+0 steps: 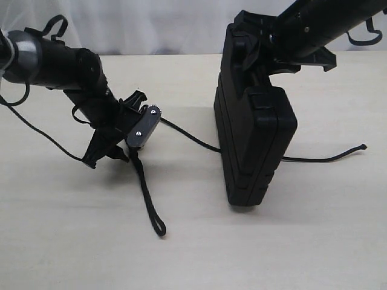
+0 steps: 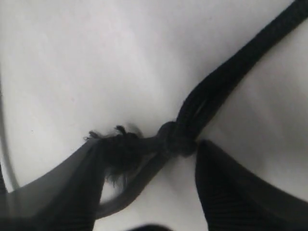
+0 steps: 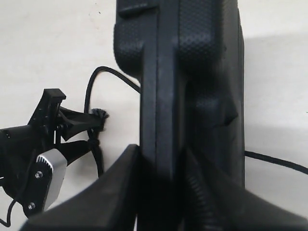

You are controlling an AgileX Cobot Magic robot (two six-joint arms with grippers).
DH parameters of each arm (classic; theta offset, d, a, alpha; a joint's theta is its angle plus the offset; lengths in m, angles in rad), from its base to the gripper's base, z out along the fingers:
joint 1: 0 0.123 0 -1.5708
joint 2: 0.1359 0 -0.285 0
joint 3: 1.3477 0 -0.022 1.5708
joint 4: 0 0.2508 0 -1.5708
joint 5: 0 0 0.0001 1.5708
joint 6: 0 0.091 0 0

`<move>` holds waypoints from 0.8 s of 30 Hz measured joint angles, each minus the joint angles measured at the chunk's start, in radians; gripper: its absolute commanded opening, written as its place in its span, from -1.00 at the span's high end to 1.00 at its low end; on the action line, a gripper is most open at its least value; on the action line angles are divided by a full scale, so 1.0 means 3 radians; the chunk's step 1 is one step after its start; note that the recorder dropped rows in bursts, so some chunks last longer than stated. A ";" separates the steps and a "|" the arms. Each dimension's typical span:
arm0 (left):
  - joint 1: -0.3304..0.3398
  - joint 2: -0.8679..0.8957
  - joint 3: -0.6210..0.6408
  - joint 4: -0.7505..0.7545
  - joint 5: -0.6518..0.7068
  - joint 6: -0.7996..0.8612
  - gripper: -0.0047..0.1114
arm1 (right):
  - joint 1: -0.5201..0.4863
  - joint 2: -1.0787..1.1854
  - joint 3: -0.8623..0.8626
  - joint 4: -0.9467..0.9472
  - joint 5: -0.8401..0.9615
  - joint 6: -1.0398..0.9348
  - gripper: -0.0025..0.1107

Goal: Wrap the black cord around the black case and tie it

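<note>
Pale wood is what you are working over: the table is carrying everything. The black case is standing on its narrow edge rather than lying flat, which, I judge, is giving the cord room to travel round it.

Your right gripper is clamping the case's handle, one finger reaching into the gap between handle and case, so it is keeping the case from tipping.

Your left gripper is hovering low, well apart from the case on the left arm's side. Its jaws are standing spread on either side of the knot and are not pinching anything yet.

The black cord is running from that gripper to the foot of the case and is coming out on the far side, where one end is lying on the wood. A doubled loop is trailing from the left gripper, away from the case. No turn is lying over the case, so the wrap is looking barely begun.

The knot is sitting between the spread fingers, the frayed tip brushing one. You are lining up for a pinch there, probably because the knot is offering a grip that will not slip.
</note>
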 measured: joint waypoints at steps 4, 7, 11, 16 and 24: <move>0.0000 0.0027 0.0000 -0.0092 0.0043 0.0000 0.47 | 0.0000 0.0000 0.0000 0.0000 0.0000 0.0000 0.88; 0.0000 0.0033 0.0000 -0.0121 0.0151 -0.0009 0.68 | 0.0000 0.0000 0.0000 0.0000 0.0000 0.0000 0.88; 0.0000 0.0033 0.0000 -0.0188 0.0359 -0.0241 0.92 | 0.0000 0.0000 0.0000 0.0000 0.0000 0.0000 0.88; 0.0000 0.0033 0.0000 -0.0200 0.0413 -0.0820 0.92 | 0.0000 0.0000 0.0000 0.0000 0.0000 0.0000 0.88; 0.0000 -0.0051 0.0006 -0.0286 0.0485 -0.1660 0.92 | 0.0000 0.0000 0.0000 0.0000 0.0000 0.0000 0.88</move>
